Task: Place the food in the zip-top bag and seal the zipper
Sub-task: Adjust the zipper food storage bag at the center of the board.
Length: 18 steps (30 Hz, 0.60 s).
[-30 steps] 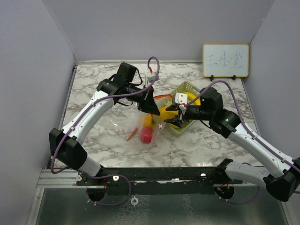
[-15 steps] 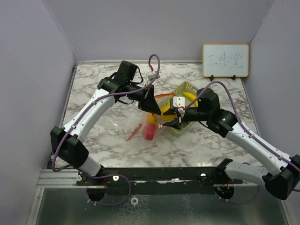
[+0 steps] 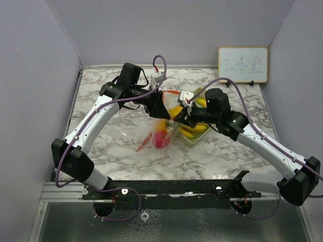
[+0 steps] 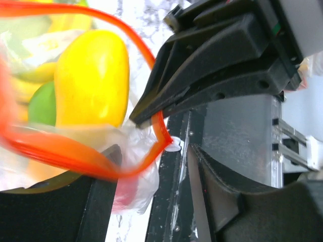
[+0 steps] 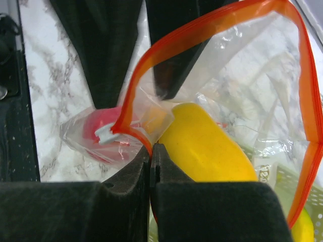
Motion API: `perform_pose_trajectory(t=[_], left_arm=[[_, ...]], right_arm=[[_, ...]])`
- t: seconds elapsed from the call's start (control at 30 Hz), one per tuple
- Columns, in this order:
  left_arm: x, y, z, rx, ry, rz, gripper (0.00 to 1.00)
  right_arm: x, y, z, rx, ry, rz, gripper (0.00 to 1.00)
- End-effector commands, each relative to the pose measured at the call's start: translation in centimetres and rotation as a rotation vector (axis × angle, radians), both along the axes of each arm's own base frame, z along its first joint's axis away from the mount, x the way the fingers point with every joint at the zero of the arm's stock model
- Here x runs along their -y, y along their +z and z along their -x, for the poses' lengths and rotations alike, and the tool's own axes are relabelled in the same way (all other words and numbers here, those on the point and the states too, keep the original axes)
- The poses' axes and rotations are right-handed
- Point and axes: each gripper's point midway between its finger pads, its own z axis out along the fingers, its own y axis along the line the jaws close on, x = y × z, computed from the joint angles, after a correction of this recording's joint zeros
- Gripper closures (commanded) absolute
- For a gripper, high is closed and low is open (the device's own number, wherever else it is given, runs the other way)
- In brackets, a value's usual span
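evidently the two arms meet over the bag point(image 5: 237, 70) to hold its mouth wide for loading. the right gripper point(image 5: 151, 151) is closed tight on the orange-red zipper rim point(image 5: 139, 80) at a corner of the bag, just beside the small white tab point(image 5: 103, 135). that hold seems meant to lift the edge off the table point(image 3: 227, 151) and stop the film slumping shut. the left gripper point(image 4: 155, 156) has its jaws apart; they seem to straddle the same rim of the bag without clamping anything, probably to spread the opening or to take a second hold. a large yellow fruit point(image 5: 202, 146) sits right in the bag's mouth, and a red fruit point(image 5: 93, 138) lies deep at the bag's bottom. more bananas point(image 3: 194, 128) wait in the green tray point(image 3: 192, 143) just beside the bag, so filling looks only partly done and the zipper is unsealed. a green apple point(image 4: 43, 103) shows through the bag's film; whether it is inside i cannot tell.
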Motion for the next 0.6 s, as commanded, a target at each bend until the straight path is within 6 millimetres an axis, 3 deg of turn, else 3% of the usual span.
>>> perform_pose_trajectory(t=[0.0, 0.03, 0.07, 0.27, 0.37, 0.5, 0.57], left_arm=[[-3.1, 1.0, -2.3, 0.207, 0.195, -0.061, 0.27], [-3.8, 1.3, -2.6, 0.248, 0.239, -0.074, 0.07], [-4.6, 1.6, -3.0, 0.29, 0.288, -0.088, 0.02], [-8.6, 4.1, -3.7, 0.483, 0.504, -0.119, 0.01], [-9.0, 4.3, -3.1, 0.501, 0.518, -0.112, 0.07], [-8.5, 3.2, -2.5, 0.453, 0.494, -0.092, 0.27], [-8.2, 3.1, -2.1, 0.446, 0.479, -0.077, 0.32]], right_arm=[[-1.1, 1.8, -1.8, -0.088, -0.094, -0.043, 0.98], [-1.5, 1.8, -1.5, -0.116, -0.078, -0.049, 0.98], [-1.9, 1.9, -1.3, -0.14, -0.059, -0.058, 0.98], [-3.5, 4.0, -0.4, -0.207, 0.012, -0.136, 0.98], [-4.7, 5.7, 0.2, -0.249, 0.073, -0.173, 0.98], [-6.3, 9.2, 0.9, -0.324, 0.148, -0.263, 0.98], [-6.9, 10.5, 0.9, -0.354, 0.161, -0.307, 0.98]])
